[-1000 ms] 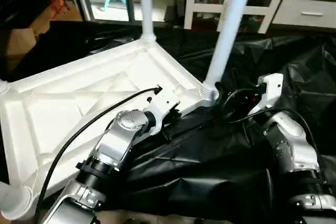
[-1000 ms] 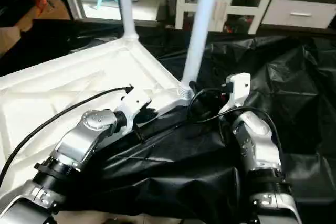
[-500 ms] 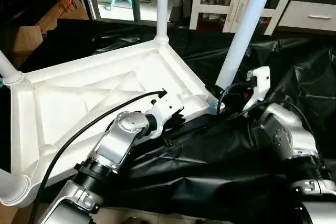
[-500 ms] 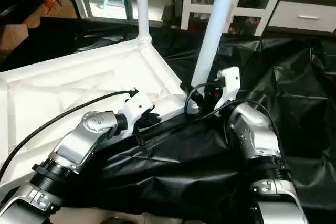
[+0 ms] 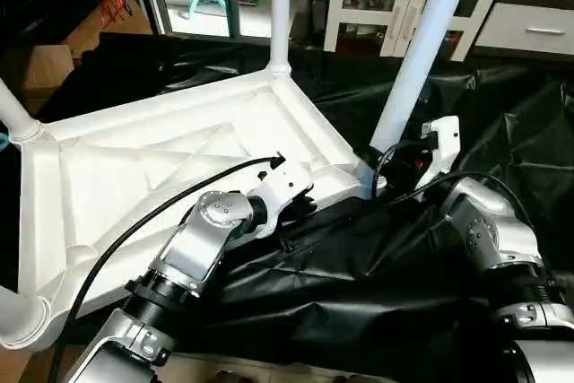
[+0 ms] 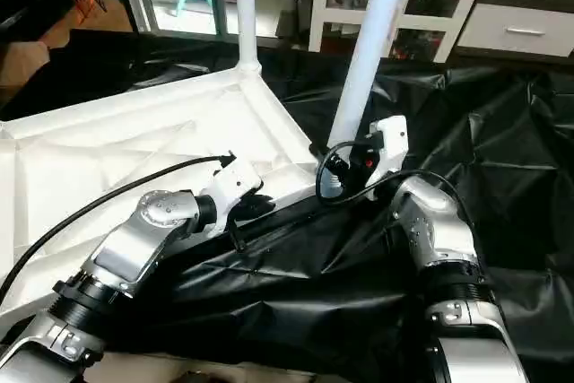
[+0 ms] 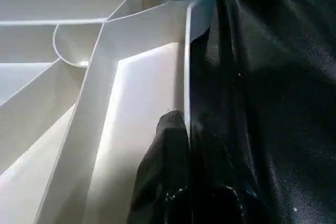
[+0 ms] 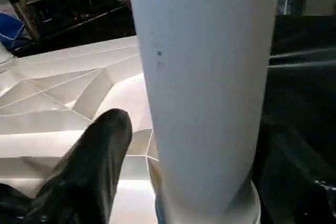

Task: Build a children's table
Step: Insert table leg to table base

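While the tabletop [image 5: 161, 177] lies upside down w/ its X-ribbed underside up on the black plastic sheet [image 5: 359, 284], legs stand in its corner sockets: one leg [image 5: 420, 51] at the corner nearest the right gripper [image 5: 395, 168], another leg [image 5: 280, 11] at the far corner beyond it, and two more at the left corners, cut off by the frame edge. Left gripper [image 5: 300, 205] sits at the near long rim, close to its right end, fingers pinched together over the rim wall [image 7: 185, 103]; one black finger [image 7: 165, 145] lies on the inside face, so it looks clamped on the tabletop edge. Right gripper is at the base of the near leg, just above the socket; one black finger [image 8: 97, 150] shows beside the leg, the leg filling the space next to it. Can't tell if the fingers actually touch the leg. Behind the work, a white cabinet [image 5: 466, 6] w/ glass doors and a drawer.
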### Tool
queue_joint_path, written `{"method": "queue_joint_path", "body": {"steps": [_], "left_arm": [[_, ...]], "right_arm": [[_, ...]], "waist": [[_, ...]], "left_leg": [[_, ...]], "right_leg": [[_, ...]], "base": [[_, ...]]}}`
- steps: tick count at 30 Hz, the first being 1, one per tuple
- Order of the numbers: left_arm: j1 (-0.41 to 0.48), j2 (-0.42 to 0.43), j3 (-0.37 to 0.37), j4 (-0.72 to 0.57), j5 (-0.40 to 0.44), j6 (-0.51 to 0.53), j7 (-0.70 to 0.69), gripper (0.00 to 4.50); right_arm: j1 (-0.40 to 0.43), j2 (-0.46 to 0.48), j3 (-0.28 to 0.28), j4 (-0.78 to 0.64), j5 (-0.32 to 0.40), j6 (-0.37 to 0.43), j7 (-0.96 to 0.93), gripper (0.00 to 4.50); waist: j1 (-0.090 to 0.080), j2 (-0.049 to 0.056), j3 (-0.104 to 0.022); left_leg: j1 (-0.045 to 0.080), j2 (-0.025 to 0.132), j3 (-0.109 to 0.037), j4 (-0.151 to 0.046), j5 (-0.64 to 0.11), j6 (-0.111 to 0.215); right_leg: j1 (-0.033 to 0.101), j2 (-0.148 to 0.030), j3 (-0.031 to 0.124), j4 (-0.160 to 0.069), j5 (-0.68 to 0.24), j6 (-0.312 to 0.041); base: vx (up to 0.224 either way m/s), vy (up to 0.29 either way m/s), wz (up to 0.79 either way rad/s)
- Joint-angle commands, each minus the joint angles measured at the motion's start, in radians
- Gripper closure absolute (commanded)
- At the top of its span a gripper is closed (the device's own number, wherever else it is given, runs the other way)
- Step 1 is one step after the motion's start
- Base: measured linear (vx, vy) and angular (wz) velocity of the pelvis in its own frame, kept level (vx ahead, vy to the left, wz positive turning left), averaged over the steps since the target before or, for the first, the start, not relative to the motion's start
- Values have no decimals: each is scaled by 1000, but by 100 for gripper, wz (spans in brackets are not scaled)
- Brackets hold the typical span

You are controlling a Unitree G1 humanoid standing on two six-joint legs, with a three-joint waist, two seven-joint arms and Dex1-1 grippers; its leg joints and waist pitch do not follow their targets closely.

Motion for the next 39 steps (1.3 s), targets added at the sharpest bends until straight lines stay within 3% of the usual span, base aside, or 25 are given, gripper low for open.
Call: {"method": "queue_joint_path", "body": {"steps": [1, 12, 23, 27, 28, 33, 37, 39], "left_arm": [[18, 0, -28, -20, 0, -4, -18, 450], [26, 5, -36, -25, 5, -5, -24, 450], [27, 10, -40, -25, 9, -9, -31, 450], [29, 16, -41, -22, 11, -19, -34, 450], [30, 18, -40, -21, 10, -22, -34, 450], [35, 21, -40, -29, 8, -24, -36, 450], [39, 21, -44, -32, 6, -31, -37, 450], [41, 23, -46, -34, 6, -34, -41, 450]], "right_arm": [[-31, -4, -11, 12, -5, -1, 12, 131], [-56, 2, -12, 64, -13, -25, 33, 235], [-51, 2, -12, 71, -24, -41, 55, 251], [-54, 22, -78, 72, 47, 25, 31, 251], [-70, 35, -138, 95, 94, 62, -22, 251], [-87, 46, -211, 150, 117, 54, -146, 261], [-19, 29, -118, 77, 23, -5, -58, 261], [-3, 27, -105, 56, 16, -1, -36, 261]], "waist": [[-1, -24, -84], [0, -27, -87], [1, -26, -91], [0, -25, -91], [0, -25, -91], [0, -23, -91], [3, -27, -92], [3, -29, -92]], "left_leg": [[38, 103, -53, -67, 116, 171], [37, 102, -52, -63, 105, 166], [37, 101, -52, -59, 122, 173], [36, 101, -53, -59, 123, 177], [37, 101, -52, -60, 131, 179], [39, 101, -51, -61, 122, 160], [37, 99, -50, -57, 139, 163], [37, 99, -51, -57, 143, 168]], "right_leg": [[42, -63, 21, -31, 77, -314], [42, -63, 20, -29, 61, -313], [43, -62, 19, -25, 86, -317], [44, -62, 20, -24, 90, -318], [44, -62, 21, -25, 97, -320], [39, -59, 17, -24, 68, -317], [40, -60, 17, -20, 89, -307], [42, -62, 18, -21, 95, -305]], "base": [[0, 0, 0], [0, 0, 0], [0, 0, 0], [0, 0, 0], [0, 0, 0], [0, 0, 0], [0, 0, 0], [0, 0, 0]]}}
